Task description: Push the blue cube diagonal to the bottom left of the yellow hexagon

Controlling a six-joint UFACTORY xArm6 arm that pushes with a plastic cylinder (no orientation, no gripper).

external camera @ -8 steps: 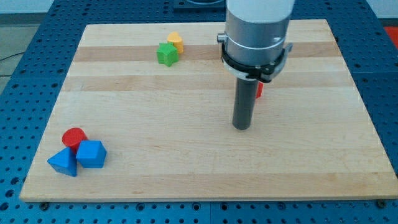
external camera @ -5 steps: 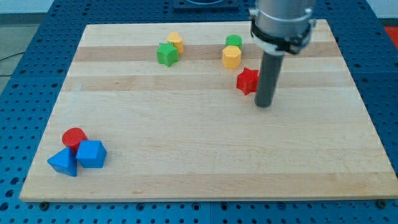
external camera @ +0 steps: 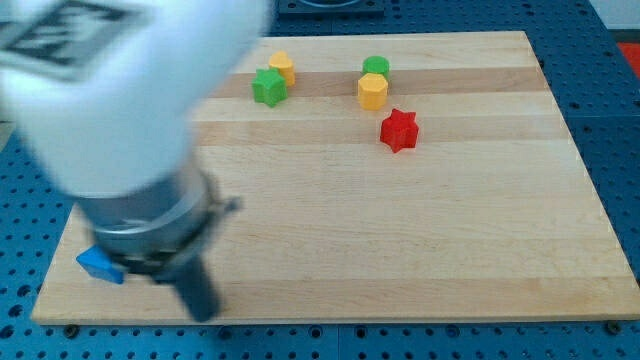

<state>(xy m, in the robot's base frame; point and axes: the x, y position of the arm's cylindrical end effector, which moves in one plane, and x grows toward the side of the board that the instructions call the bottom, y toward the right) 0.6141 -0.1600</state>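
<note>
moving blurred at the board's (external camera: 480,260) bottom left, my tip (external camera: 203,312) is beside a blue block (external camera: 97,264).

arm: large, blurred white-and-grey body filling the view's upper left, leaning down toward the bottom left | collar: dark ring under the grey cylinder | rod: short, dark, tilted slightly to the view's right | my tip (external camera: 203,314): at the view's bottom left, near the bottom edge | focus: whole arm motion-blurred
</note>
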